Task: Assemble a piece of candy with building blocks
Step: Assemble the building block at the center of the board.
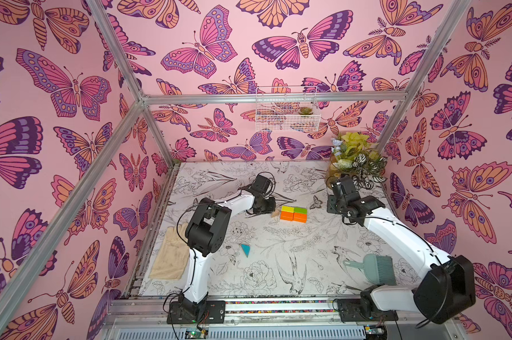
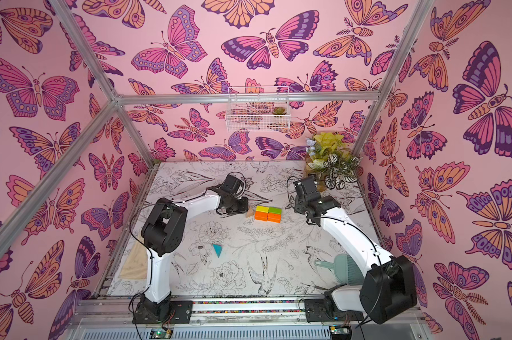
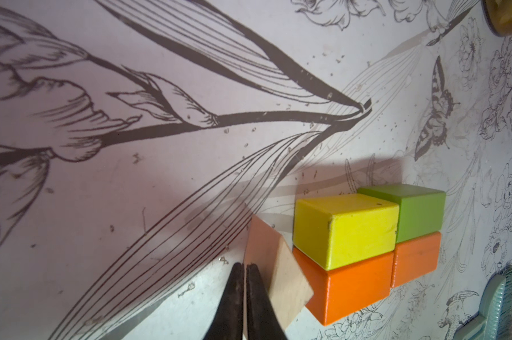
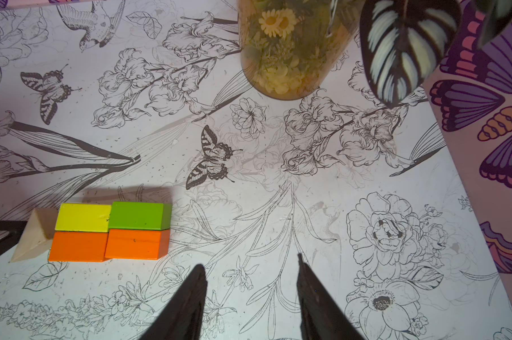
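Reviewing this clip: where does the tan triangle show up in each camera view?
Top view: tan triangle, mid-table, against the yellow brick end of the rectangle.
Top view: same place, touching the yellow brick.
Left wrist: between the shut left claw and the bricks.
Right wrist: against the yellow and orange bricks.
Shared landmark: the yellow brick.

4 bricks in rectangle, tan triangle alongside (teal triangle well apart)
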### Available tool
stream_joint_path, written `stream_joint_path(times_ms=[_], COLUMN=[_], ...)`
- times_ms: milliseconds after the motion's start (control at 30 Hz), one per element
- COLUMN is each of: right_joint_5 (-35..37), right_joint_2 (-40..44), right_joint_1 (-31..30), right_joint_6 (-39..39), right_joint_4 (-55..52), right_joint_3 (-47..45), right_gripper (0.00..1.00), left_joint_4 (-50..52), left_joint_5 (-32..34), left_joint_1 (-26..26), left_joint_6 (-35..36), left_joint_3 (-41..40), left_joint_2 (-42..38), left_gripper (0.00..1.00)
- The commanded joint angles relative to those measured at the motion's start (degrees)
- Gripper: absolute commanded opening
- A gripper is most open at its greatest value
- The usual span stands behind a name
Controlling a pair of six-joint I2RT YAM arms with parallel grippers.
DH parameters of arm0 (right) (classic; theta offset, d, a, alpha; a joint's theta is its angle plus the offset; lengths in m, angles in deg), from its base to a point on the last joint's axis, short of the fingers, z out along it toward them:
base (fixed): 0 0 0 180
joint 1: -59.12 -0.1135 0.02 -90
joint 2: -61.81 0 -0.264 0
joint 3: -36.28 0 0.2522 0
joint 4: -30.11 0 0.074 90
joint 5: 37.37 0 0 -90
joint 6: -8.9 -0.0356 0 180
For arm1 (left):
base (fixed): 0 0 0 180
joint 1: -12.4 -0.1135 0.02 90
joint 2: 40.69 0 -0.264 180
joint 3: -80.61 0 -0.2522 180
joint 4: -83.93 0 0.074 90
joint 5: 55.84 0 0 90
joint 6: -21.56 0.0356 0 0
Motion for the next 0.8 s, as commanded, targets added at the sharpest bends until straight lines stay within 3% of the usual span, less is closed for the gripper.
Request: stream_joint_path(times_ms=[0,67,167,233,367,500,767], right_joint_5=[-0.1,-0.3,-1.0,-1.7,-2.7,-2.7,-2.4], right_joint_2=[-0.6,-0.8,-1.4,-1.9,-3.1,-3.3,-3.2], right_joint_1=[0.4,0.4,0.3,0.3,0.3,0.4,0.4], right_joint_6=[0.7,0.8,0.6,0.4,0.4,0.5,0.6], right_joint_4=[-1.2,-1.0,-0.9,-1.1,-2.1,-2.2,-2.8], right_joint_3=[-0.1,-0.2,-0.1,0.2,1.3,1.5,1.8], right_gripper=[0.52,0.52,0.52,0.52,0.52,0.52,0.52], left_joint_4=[0.2,-1.0,-2.7,-2.7,-5.0,-9.6,-10.9], left_joint_5=[1.0,2.0,4.5,6.3,6.0,1.0,-2.8], left_joint_1=[0.1,-0.2,-0.3,-0.4,-1.1,-1.1,1.8], left_joint_6=[0.4,2.0,5.6,7.6,9.2,10.5,13.8], left_joint_3=[-1.2,-3.7,-8.4,-11.1,-16.9,-21.5,-21.5], left_joint_2=[-0.4,-2.5,-6.6,-9.0,-13.3,-15.6,-13.0], left_gripper=[0.09,0.12,0.30,0.36,0.38,0.37,0.41])
